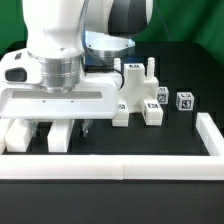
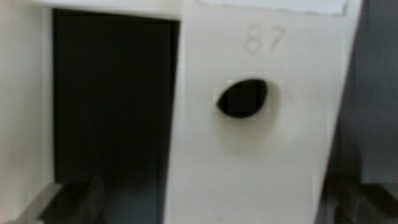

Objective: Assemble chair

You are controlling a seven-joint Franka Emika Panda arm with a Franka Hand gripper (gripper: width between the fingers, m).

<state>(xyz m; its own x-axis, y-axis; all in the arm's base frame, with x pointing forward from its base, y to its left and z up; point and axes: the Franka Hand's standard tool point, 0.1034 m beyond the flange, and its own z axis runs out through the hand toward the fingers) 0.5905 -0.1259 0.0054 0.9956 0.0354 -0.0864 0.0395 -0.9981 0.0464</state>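
In the wrist view a white chair panel (image 2: 249, 140) with one dark round hole (image 2: 244, 97) stands between my two dark fingers (image 2: 50, 203). Its side edges lie loose between the fingers. My gripper (image 2: 210, 205) is open around it. In the exterior view the gripper (image 1: 62, 128) hangs low over the table at the front left, and the panel (image 1: 60, 135) shows as a white block between the fingers. Another white block (image 1: 20, 135) stands just beside it. A white chair part with upright pegs (image 1: 135, 92) stands at the centre. Two small tagged pieces (image 1: 160, 100) (image 1: 185, 100) lie to its right.
The long low white border rail (image 1: 110, 163) runs along the front and up the exterior view's right side (image 1: 212, 135). The big white arm (image 1: 60, 40) fills the upper left and hides the table behind it.
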